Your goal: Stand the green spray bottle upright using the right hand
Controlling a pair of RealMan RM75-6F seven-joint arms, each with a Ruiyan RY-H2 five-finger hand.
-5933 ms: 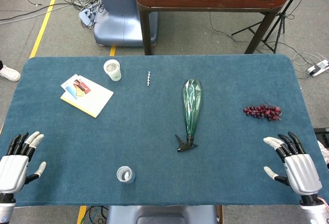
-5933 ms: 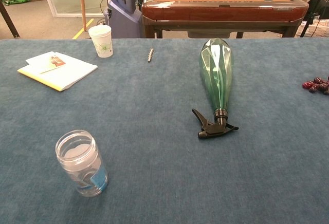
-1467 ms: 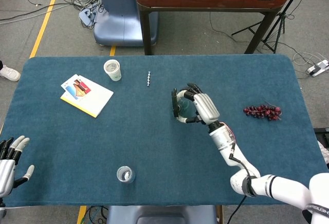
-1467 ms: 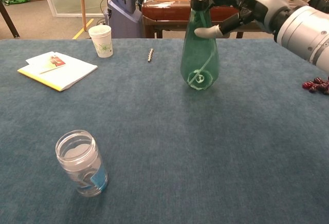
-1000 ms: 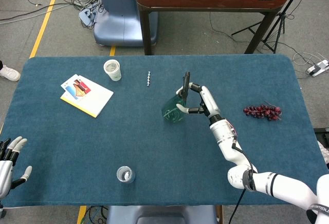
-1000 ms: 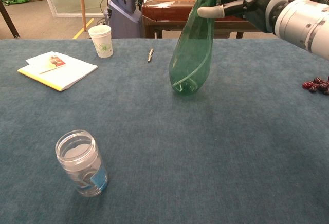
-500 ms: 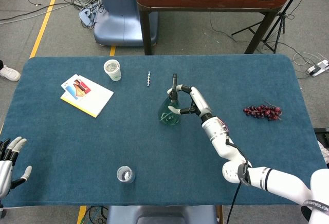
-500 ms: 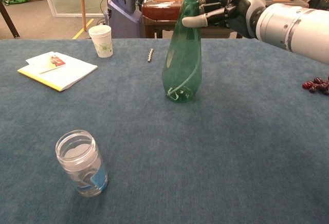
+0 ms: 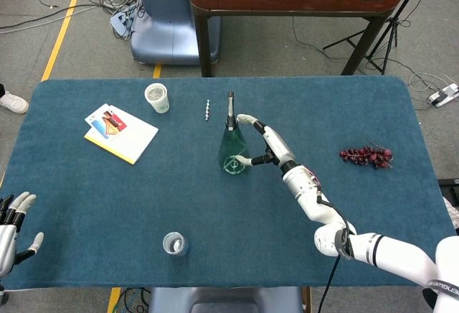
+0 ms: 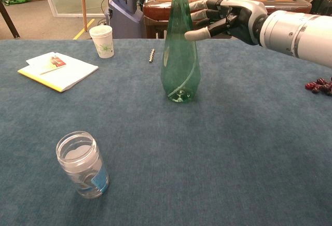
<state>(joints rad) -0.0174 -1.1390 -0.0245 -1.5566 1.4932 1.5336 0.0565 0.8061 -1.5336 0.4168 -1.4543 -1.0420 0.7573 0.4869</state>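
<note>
Left hand [image 9: 10,228] sits at the near left corner of the blue table [image 9: 107,184], fingers spread and holding nothing; only the head view shows it. Booklet [image 9: 120,133] lies flat toward the far left, with a paper cup [image 9: 157,97] upright just beyond its far corner. Glass jar [image 10: 83,164] stands near the front edge, well apart from both. Small metal bit [image 9: 206,110] lies on the cloth between the cup and the bottle.

Green spray bottle [image 10: 179,55] stands upright on its base near the table's centre, black spray head at the top; in the chest view its base rests flat on the cloth.

Right hand [image 10: 228,16] is just beside the bottle's upper part, on its right side. Fingers [image 10: 199,33] are parted and extended toward the neck. In the chest view the thumb tip reaches the bottle's shoulder, the other fingers lie close to the neck without wrapping it; whether any of them actually touch cannot be told. Nothing is clamped in this hand.

Bunch of dark grapes [image 9: 366,156] lies toward the right edge, well apart from the arm.
</note>
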